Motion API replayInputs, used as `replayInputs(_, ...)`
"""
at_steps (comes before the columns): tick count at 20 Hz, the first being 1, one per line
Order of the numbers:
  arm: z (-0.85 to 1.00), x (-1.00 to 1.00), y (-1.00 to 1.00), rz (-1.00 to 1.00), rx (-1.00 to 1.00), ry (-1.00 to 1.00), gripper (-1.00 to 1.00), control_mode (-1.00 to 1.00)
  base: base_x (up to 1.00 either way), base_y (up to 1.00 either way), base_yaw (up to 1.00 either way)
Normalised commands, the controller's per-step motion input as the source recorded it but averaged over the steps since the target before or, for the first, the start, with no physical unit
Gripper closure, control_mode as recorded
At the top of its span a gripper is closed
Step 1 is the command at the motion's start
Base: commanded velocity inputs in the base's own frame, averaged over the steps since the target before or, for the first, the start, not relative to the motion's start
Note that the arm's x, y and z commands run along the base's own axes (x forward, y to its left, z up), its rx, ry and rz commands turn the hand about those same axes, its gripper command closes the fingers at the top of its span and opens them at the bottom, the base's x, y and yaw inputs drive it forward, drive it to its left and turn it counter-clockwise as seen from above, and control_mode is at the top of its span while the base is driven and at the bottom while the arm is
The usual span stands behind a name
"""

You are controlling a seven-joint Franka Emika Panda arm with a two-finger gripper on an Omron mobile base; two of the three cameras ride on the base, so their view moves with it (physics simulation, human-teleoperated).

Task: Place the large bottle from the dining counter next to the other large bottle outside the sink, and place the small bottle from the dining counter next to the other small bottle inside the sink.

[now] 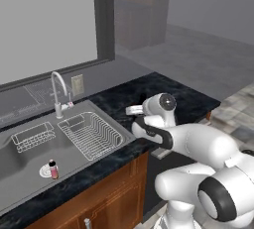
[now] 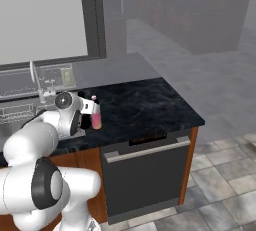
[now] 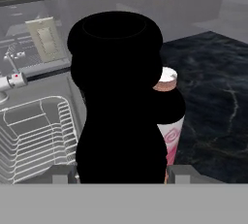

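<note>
Left base view, logged left to right. A small bottle (image 1: 53, 169) with a red label stands upright inside the sink (image 1: 20, 158), at about 7 o'clock of the basin floor, on a pale round patch. A small wire rack (image 1: 32, 136) sits at 11 o'clock of that bottle. The faucet (image 1: 58, 91) rises at the basin's far rim, near 12 o'clock. A larger wire basket (image 1: 92, 135) fills the basin's right end, at 3 o'clock. The black veined desk (image 1: 188, 99) runs on to the right of the sink, and my arm (image 1: 198, 143) reaches over it from 5 o'clock.

Hand view, left to right. I see the wire basket at 8 o'clock. The tool (image 3: 121, 172) has one tip on each side of a near-black shape that I take for the large bottle (image 3: 116, 111). The shape spans the whole gap and meets both tips, so I log the tool as clamped on it. The second large bottle (image 3: 170, 136), with white cap and pink-white label, stands upright on the desk at 3 o'clock of the held one, just beside it and partly hidden by it. I cannot tell if the two touch.

Right base view. I see the tool over the desk just right of the sink, at 9 o'clock of the frame, with a pink label showing at its tip.
</note>
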Motion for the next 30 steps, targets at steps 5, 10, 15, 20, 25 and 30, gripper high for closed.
replayInputs(5,-0.13,0.05,0.01,-0.03,0.00,0.00,1.00,-1.00,0.00,0.00,0.00)
replayInputs(10,-0.17,0.00,0.00,-0.02,0.00,0.00,1.00,-1.00,0.00,0.00,0.00)
replayInputs(15,-0.16,0.00,0.00,0.00,0.00,0.00,1.00,-1.00,0.00,0.00,0.00)
replayInputs(20,-0.04,0.00,0.00,0.00,0.00,0.00,1.00,-1.00,0.00,0.00,0.00)
replayInputs(25,-0.06,0.00,0.00,-0.01,0.00,0.00,1.00,-1.00,0.00,0.00,0.00)
replayInputs(30,-0.15,0.03,0.00,0.00,0.00,0.00,1.00,-1.00,0.00,0.00,0.00)
